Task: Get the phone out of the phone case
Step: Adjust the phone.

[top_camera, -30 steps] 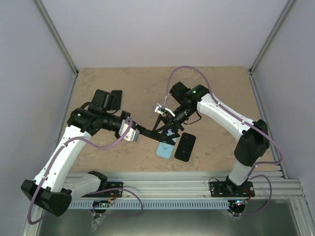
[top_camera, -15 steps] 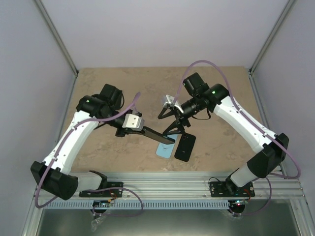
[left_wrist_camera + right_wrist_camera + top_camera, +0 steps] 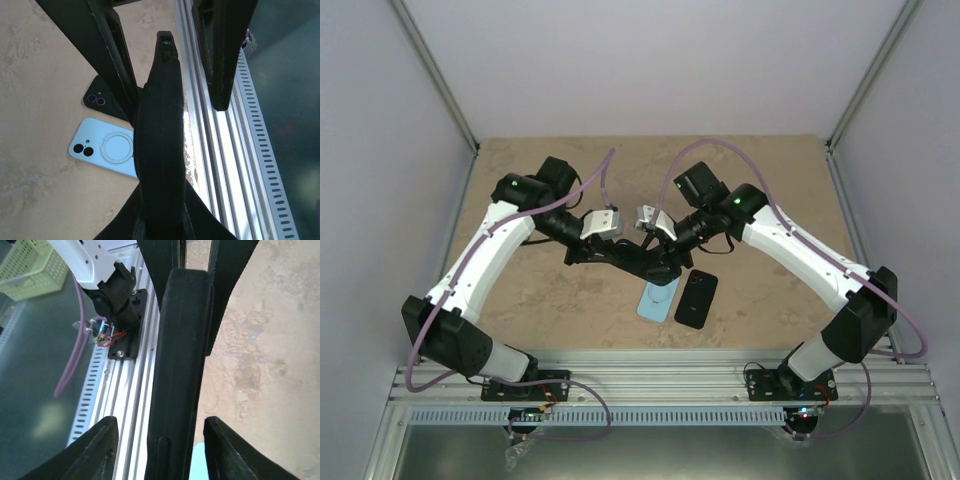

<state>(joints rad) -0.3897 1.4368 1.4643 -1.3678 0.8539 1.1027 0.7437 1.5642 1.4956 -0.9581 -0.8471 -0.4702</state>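
Note:
A black phone case (image 3: 642,260) hangs edge-on above the table, level, with my left gripper (image 3: 618,254) shut on one end of it. Whether the phone sits inside it I cannot tell. In the left wrist view the case (image 3: 160,125) runs up from my left gripper (image 3: 160,222). My right gripper (image 3: 667,264) straddles the other end. In the right wrist view its fingers (image 3: 95,450) stand open, with a gap on each side of the case (image 3: 180,355).
A light blue phone-shaped slab (image 3: 658,300) with a ring on its back and a black one (image 3: 697,298) lie flat on the tan table, under the held case. The aluminium rail (image 3: 670,375) runs along the near edge. A green basket (image 3: 27,265) stands beyond it.
My left gripper has turned the case, still above the blue slab. The right gripper came in and now straddles the case's free end, its fingers narrower than before.

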